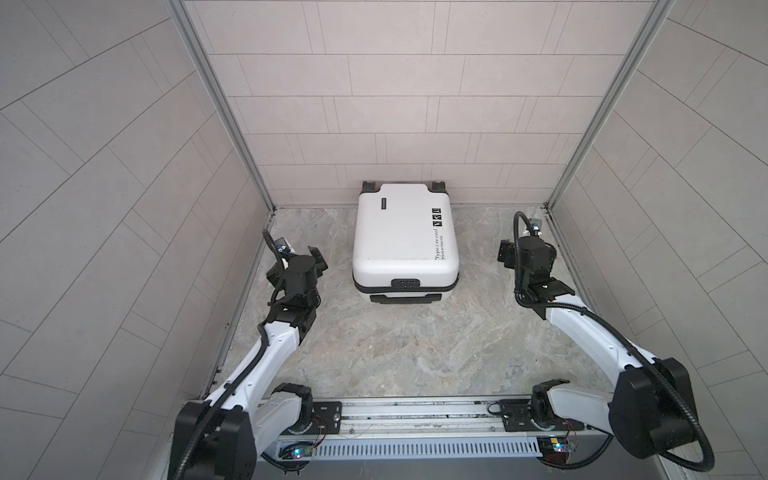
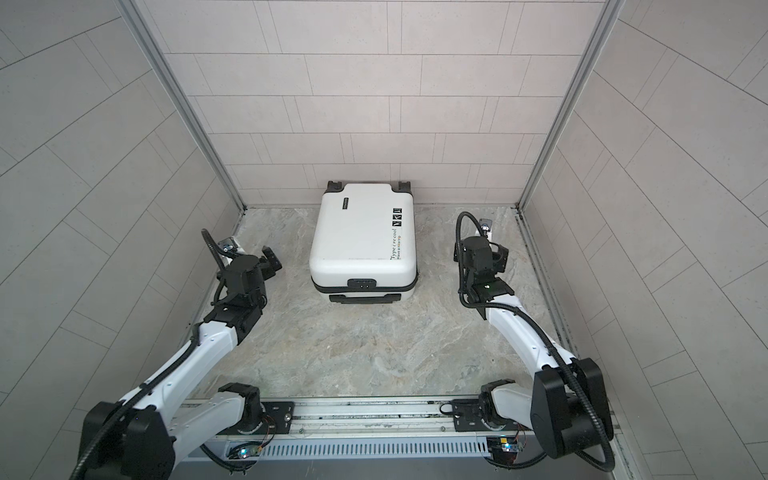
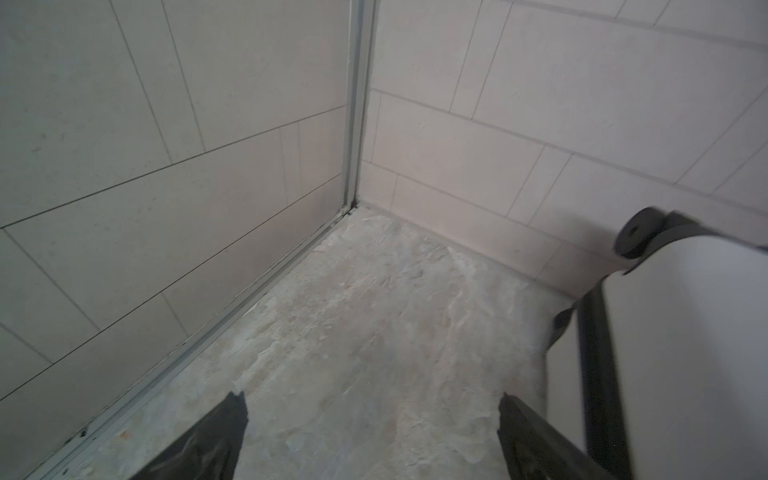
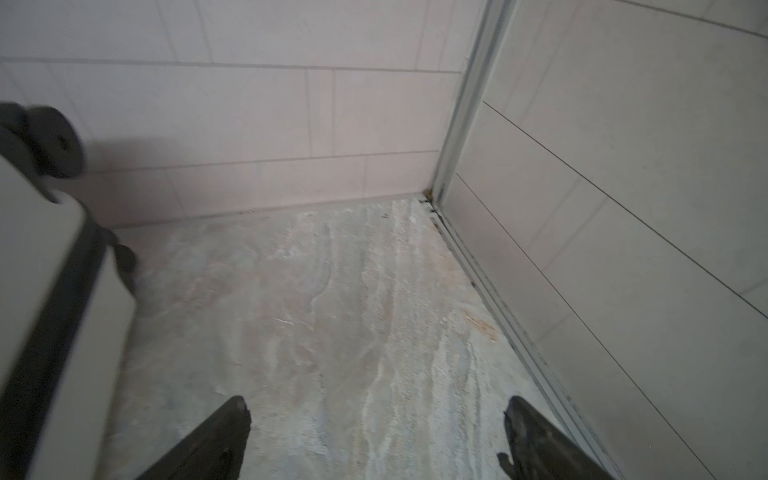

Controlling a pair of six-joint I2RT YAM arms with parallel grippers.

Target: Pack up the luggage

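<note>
Two spread claws: left gripper (image 3: 370, 401) and right gripper (image 4: 376, 401) hover low, angled downward, flanking closed white hard-shell suitcase (image 1: 405, 237).

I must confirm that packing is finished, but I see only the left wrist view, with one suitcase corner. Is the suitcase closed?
Observer: Yes, in both top views the white suitcase lies flat, its lid shut.
Operator: And the right pincer?
Observer: In the right wrist view the right pincer is open and holds nothing.
Operator: Which end faces the arms' bases?
Observer: The end with the black handle.
</note>
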